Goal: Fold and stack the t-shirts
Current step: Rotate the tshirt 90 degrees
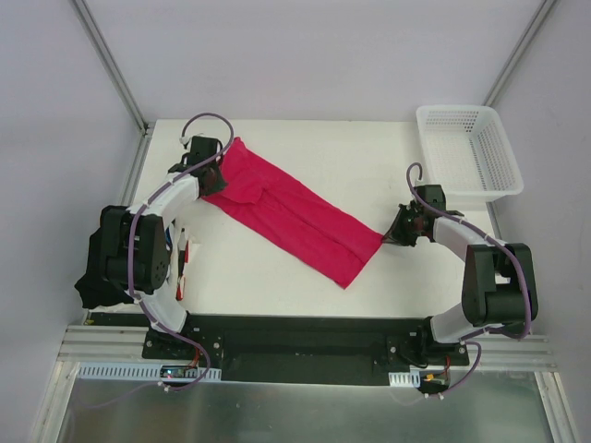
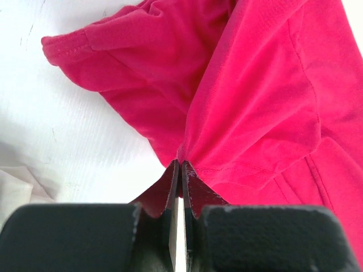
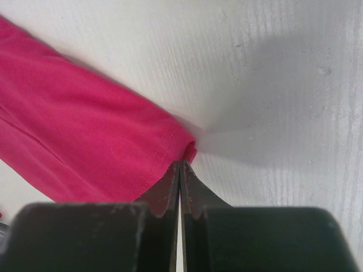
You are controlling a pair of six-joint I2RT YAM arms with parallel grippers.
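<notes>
Crimson-pink tee (image 1: 295, 217) lies pulled out long across your desk (image 1: 388, 166) since your left fingers (image 2: 161, 221) pinch its upper end and right fingers (image 3: 164, 198) pinch the hem corner, likely flattening it for folding.

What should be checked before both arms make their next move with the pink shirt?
1. Left gripper shut on the pink t-shirt, upper end: ok.
2. Right gripper shut on its hem corner: ok.
3. Shirt stretched in a strip between them, on the table: ok.
4. Basket clear of the shirt: ok.
5. Cloth smooth at the left grip: not ok, bunched.
6. Lower layers aligned: cannot tell.
</notes>
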